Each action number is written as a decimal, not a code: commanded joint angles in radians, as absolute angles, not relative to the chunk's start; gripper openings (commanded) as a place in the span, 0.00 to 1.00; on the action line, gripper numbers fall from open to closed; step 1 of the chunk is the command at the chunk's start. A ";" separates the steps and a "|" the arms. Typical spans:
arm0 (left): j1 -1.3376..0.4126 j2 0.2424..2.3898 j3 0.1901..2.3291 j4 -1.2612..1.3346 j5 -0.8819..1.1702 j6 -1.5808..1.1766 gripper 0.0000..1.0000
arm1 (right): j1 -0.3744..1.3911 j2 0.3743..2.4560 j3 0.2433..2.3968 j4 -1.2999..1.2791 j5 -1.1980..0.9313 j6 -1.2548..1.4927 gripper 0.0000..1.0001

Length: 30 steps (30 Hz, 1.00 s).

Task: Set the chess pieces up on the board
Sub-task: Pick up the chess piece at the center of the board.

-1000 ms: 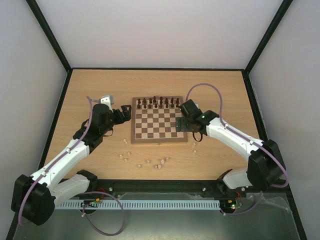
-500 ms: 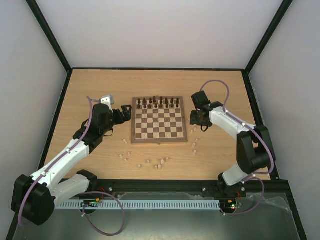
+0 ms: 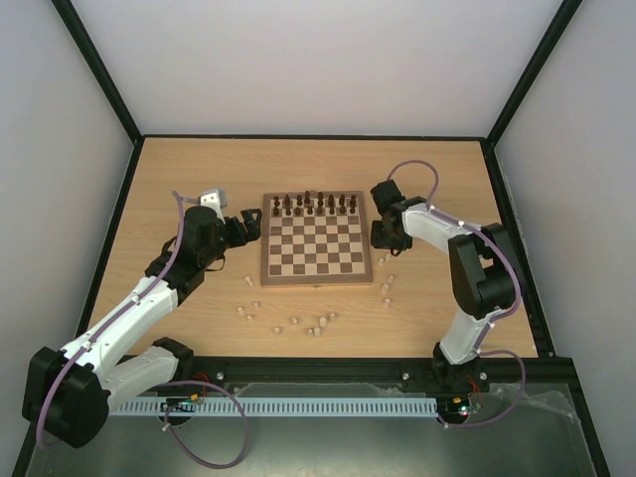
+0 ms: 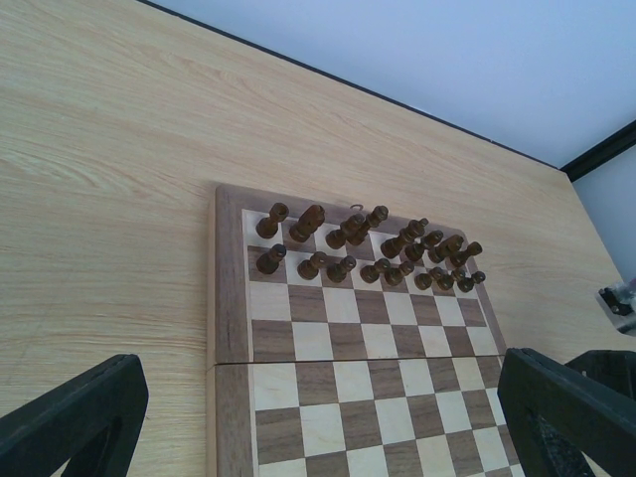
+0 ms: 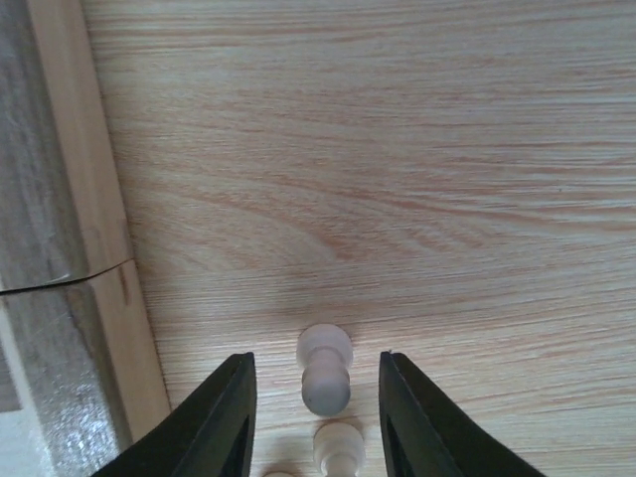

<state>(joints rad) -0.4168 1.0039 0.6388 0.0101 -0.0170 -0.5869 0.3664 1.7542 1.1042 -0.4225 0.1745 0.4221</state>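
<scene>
Inside the right tool [image 5: 314, 360], untouched, lies a pale pawn [image 5: 325, 376].

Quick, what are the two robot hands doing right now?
Left gripper: open, holding nothing.
Right gripper: open, jaws either side of a pale chess piece, not gripping it.

Light wood-grain table [image 3: 199, 169] is enclosed by plain white walls [image 3: 318, 60] on the left, far and right. Black frame struts [image 3: 99, 75] are noted at the far corners. A white slotted cable duct [image 3: 298, 406] is mounted along the near edge. Lighting is even and diffuse.
</scene>
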 commanded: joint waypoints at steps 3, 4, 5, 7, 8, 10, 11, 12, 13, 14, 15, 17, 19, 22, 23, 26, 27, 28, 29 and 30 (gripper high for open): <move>-0.420 0.999 0.659 0.015 -0.024 -0.584 0.99 | 0.360 1.798 1.132 -0.438 0.198 0.410 0.33; -0.420 0.998 0.659 0.015 -0.023 -0.584 1.00 | 0.359 1.803 1.135 -0.437 0.200 0.408 0.31; -0.420 0.999 0.660 0.015 -0.024 -0.584 1.00 | 0.358 1.805 1.136 -0.436 0.200 0.408 0.30; -0.420 0.997 0.660 0.014 -0.026 -0.584 0.99 | 0.355 1.807 1.140 -0.434 0.198 0.408 0.29; -0.420 0.996 0.659 0.015 -0.026 -0.584 0.99 | 0.354 1.807 1.142 -0.433 0.198 0.408 0.29; -0.420 0.997 0.658 0.015 -0.026 -0.584 1.00 | 0.354 1.807 1.145 -0.430 0.199 0.408 0.28; -0.420 0.996 0.659 0.015 -0.027 -0.584 1.00 | 0.354 1.807 1.148 -0.430 0.198 0.407 0.28; -0.420 0.997 0.659 0.014 -0.026 -0.584 1.00 | 0.355 1.807 1.149 -0.428 0.197 0.407 0.26; -0.420 0.997 0.658 0.014 -0.026 -0.584 1.00 | 0.356 1.807 1.151 -0.431 0.195 0.407 0.23; -0.420 0.997 0.658 0.014 -0.026 -0.584 1.00 | 0.355 1.806 1.152 -0.430 0.196 0.408 0.22; -0.420 0.997 0.660 0.014 -0.026 -0.584 1.00 | 0.354 1.804 1.152 -0.430 0.195 0.407 0.21; -0.420 0.995 0.659 0.015 -0.026 -0.584 1.00 | 0.354 1.802 1.151 -0.434 0.194 0.407 0.18; -0.420 0.993 0.659 0.014 -0.025 -0.584 0.99 | 0.354 1.795 1.147 -0.435 0.193 0.407 0.17; -0.420 0.995 0.659 0.015 -0.023 -0.586 1.00 | 0.355 1.777 1.138 -0.439 0.198 0.410 0.15; -0.420 0.995 0.658 0.016 -0.022 -0.585 1.00 | 0.355 1.773 1.135 -0.442 0.200 0.410 0.15; -0.420 0.993 0.659 0.015 -0.020 -0.587 1.00 | 0.355 1.764 1.127 -0.442 0.203 0.411 0.16; -0.420 0.992 0.659 0.015 -0.020 -0.587 1.00 | 0.355 1.766 1.125 -0.443 0.203 0.411 0.17; -0.420 0.992 0.658 0.015 -0.020 -0.586 1.00 | 0.354 1.771 1.126 -0.445 0.203 0.410 0.21; -0.420 0.992 0.658 0.015 -0.020 -0.586 0.99 | 0.354 1.774 1.126 -0.447 0.203 0.411 0.23; -0.420 0.992 0.657 0.015 -0.021 -0.587 1.00 | 0.355 1.775 1.123 -0.446 0.203 0.411 0.23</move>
<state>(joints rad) -0.4168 1.0039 0.6388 0.0097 -0.0189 -0.5873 0.3592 1.7927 1.1351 -0.4122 0.1905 0.4084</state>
